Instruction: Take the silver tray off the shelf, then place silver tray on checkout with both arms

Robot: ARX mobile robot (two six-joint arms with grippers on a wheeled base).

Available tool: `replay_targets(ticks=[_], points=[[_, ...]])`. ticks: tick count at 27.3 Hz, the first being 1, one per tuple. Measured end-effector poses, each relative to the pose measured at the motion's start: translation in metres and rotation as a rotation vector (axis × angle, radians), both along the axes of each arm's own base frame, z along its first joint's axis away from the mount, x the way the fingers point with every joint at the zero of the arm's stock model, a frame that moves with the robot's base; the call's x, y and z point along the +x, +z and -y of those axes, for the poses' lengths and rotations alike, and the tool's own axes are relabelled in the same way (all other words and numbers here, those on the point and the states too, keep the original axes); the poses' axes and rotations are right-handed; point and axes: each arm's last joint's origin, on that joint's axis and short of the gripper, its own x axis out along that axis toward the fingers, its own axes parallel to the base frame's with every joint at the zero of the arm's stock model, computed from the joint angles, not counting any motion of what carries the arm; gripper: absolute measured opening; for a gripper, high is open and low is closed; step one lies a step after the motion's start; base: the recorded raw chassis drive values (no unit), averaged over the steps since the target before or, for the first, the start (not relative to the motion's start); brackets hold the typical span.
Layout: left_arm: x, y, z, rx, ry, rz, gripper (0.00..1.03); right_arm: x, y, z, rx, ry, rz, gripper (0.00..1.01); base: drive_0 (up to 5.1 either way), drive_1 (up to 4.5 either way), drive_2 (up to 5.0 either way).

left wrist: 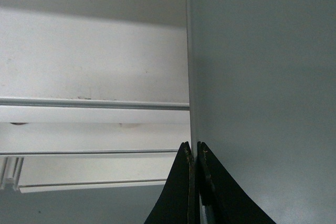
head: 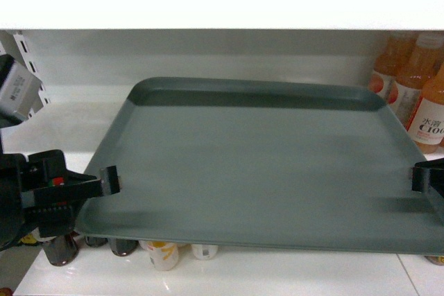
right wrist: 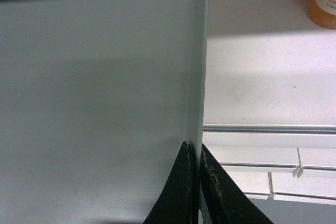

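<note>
Centrally, the silver tray fills mid-frame, its far edge over the shelf, its near edge overhanging. Orange juice bottles stand at upper right, beside its corner; small bottles below are partly hidden. Left gripper pinches the left rim; right gripper pinches the right rim, largely cut off at frame edge in the head view.
</note>
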Motion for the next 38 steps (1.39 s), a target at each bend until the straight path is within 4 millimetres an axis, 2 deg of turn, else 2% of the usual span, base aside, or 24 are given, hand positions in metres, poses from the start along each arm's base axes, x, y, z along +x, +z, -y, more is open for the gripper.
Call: replay_targets(ticks=[3,38], points=[[-0.0031,0.0019,-0.0015,0.019,-0.002,0.027,0.03,-0.0077,0.0042,-0.0018,0.002,-0.002,0.041,0.03,0.0,0.00,0.0],[-0.0029,0.0006,-0.0016,0.034,-0.009,0.023,0.02,-0.0080,0.0040,-0.0020,0.004,-0.002,0.037,0.03,0.0,0.00,0.0]])
